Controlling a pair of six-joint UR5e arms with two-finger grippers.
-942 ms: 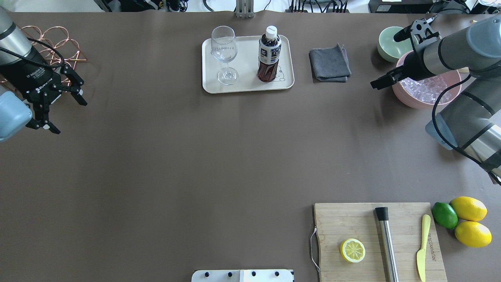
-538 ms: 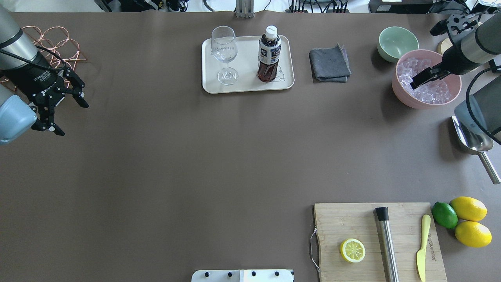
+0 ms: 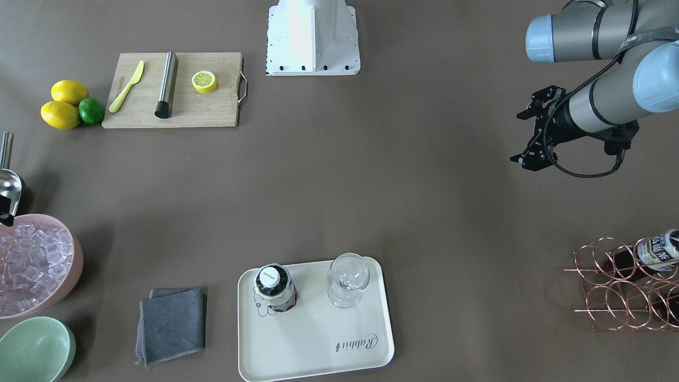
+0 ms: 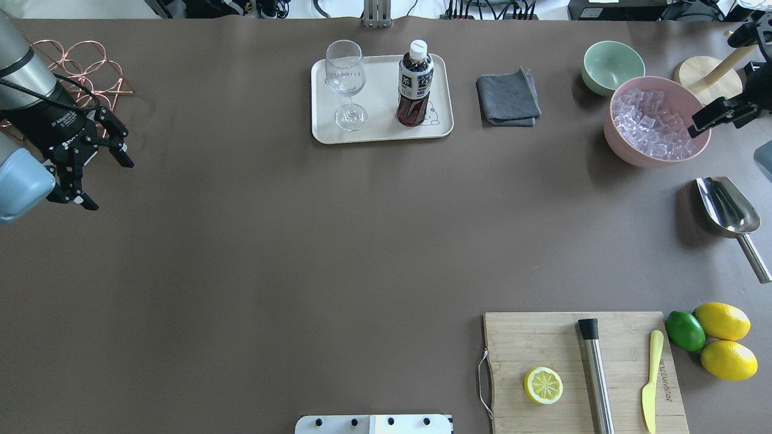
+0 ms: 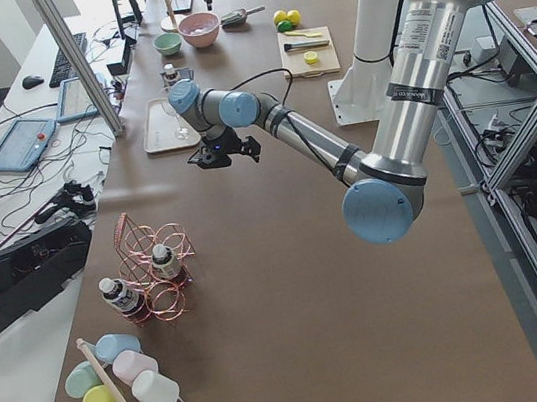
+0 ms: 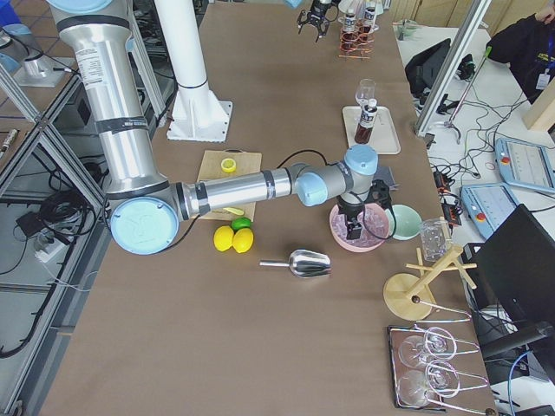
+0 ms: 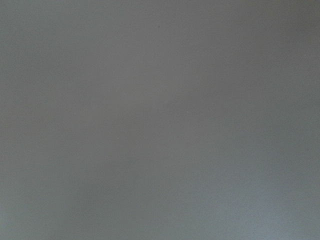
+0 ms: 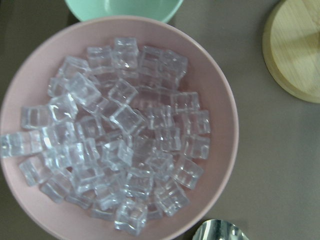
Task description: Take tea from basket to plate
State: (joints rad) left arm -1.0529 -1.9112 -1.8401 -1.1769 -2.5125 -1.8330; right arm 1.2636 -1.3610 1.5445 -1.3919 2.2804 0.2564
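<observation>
My left gripper [image 4: 108, 184] hangs spread and empty above the brown matte tabletop [image 4: 301, 241]. My right gripper [image 4: 695, 128] sits over the pink ice-cube bowl [image 4: 632, 159], grip unclear. Cabled desks [image 5: 28, 146] line the far edge.

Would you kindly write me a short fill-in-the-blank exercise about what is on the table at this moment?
1. On the plate the tea stands upright beside a clear wine ____.
2. The pink bowl is filled with ____ cubes.
3. The left gripper hangs above the table with its jaws ____.
4. On the cutting board lies half a ____.

Missing words: glass, ice, open, lemon.
</observation>
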